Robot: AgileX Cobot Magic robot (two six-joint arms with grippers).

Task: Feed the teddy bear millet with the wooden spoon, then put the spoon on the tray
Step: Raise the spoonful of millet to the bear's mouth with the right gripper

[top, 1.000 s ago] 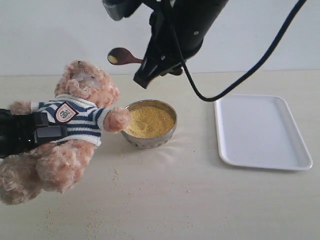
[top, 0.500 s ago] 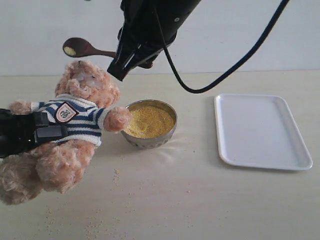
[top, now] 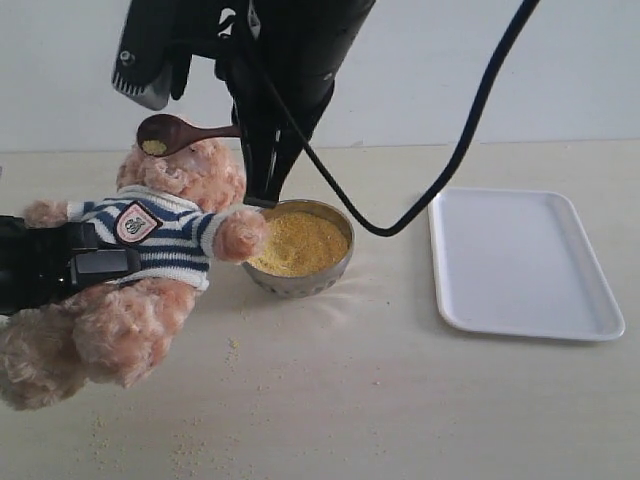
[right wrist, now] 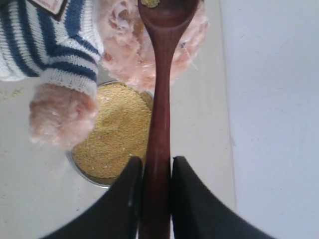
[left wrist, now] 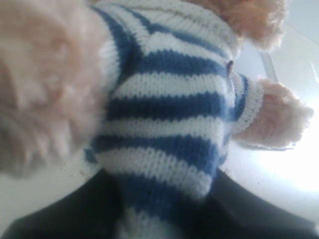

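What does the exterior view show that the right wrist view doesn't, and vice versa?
Exterior only: the tray, the left gripper clamped on the teddy bear at its body, and loose grains on the table.
Right wrist only: a close look at the right gripper, its jaws closed on the handle of the wooden spoon.
Both: the teddy bear, the wooden spoon carrying a little millet at the bear's head, and the metal bowl heaped with more.

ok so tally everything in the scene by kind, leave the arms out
bear: 1
spoon: 1
bowl of millet: 1
tray: 1
total: 4
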